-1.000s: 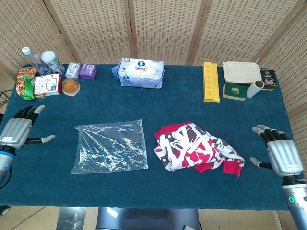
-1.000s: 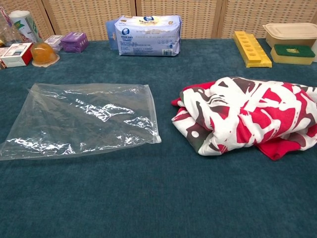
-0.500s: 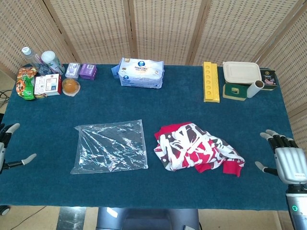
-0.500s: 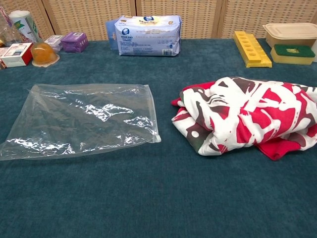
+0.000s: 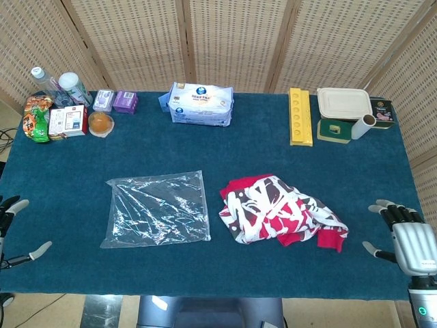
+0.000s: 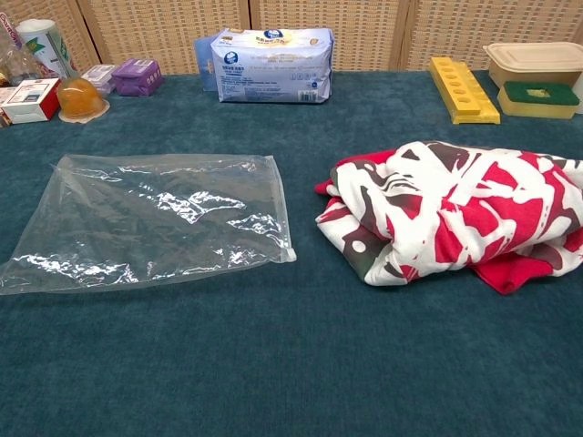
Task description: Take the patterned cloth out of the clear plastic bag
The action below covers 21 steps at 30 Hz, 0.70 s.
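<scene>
The patterned cloth (image 5: 281, 219) (image 6: 460, 222), red, white and brown, lies crumpled on the blue table right of centre. The clear plastic bag (image 5: 159, 208) (image 6: 155, 218) lies flat beside it on the left, apart from the cloth, with nothing inside. My left hand (image 5: 8, 232) shows at the far left edge of the head view, fingers spread and holding nothing. My right hand (image 5: 410, 239) is at the table's front right corner, also with fingers apart and empty. Neither hand appears in the chest view.
Along the back edge stand a wipes pack (image 5: 201, 104), a yellow tray (image 5: 299, 116), a lidded box (image 5: 343, 104) behind a green-and-yellow sponge, purple boxes (image 5: 125, 101), an orange cup (image 5: 100, 124), bottles (image 5: 72, 86) and snack packs (image 5: 37, 117).
Both hands have drawn back toward me and outward from the table; the left one has slid mostly out of the head view. Cloth and bag have not moved.
</scene>
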Each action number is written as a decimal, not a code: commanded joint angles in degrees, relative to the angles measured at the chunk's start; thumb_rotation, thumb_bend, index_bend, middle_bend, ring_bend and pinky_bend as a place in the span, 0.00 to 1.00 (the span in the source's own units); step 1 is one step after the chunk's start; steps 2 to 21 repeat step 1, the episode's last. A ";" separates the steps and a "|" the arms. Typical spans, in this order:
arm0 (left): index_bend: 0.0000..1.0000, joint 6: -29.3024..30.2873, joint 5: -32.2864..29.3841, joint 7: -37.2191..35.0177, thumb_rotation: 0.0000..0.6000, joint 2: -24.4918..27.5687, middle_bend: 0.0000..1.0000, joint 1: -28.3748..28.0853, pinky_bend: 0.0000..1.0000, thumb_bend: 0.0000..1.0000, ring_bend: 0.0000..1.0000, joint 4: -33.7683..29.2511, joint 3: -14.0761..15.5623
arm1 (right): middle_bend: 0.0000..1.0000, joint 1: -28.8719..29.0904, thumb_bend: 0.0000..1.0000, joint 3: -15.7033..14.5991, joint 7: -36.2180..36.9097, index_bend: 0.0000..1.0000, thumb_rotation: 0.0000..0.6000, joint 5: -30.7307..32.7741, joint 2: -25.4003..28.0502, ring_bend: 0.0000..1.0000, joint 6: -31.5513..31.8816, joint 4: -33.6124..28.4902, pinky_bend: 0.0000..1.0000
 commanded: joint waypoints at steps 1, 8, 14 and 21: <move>0.18 -0.46 -0.12 0.59 0.54 0.07 0.13 0.08 0.10 0.10 0.03 -0.36 -0.40 | 0.27 -0.18 0.16 0.30 0.77 0.32 0.89 0.58 -0.12 0.29 -0.22 0.44 0.29; 0.18 -0.46 -0.12 0.59 0.54 0.07 0.13 0.08 0.10 0.10 0.03 -0.36 -0.40 | 0.27 -0.18 0.16 0.30 0.77 0.32 0.89 0.58 -0.12 0.29 -0.22 0.44 0.29; 0.18 -0.46 -0.12 0.59 0.54 0.07 0.13 0.08 0.10 0.10 0.03 -0.36 -0.40 | 0.27 -0.18 0.16 0.30 0.77 0.32 0.89 0.58 -0.12 0.29 -0.22 0.44 0.29; 0.18 -0.46 -0.12 0.59 0.54 0.07 0.13 0.08 0.10 0.10 0.03 -0.36 -0.40 | 0.27 -0.18 0.16 0.30 0.77 0.32 0.89 0.58 -0.12 0.29 -0.22 0.44 0.29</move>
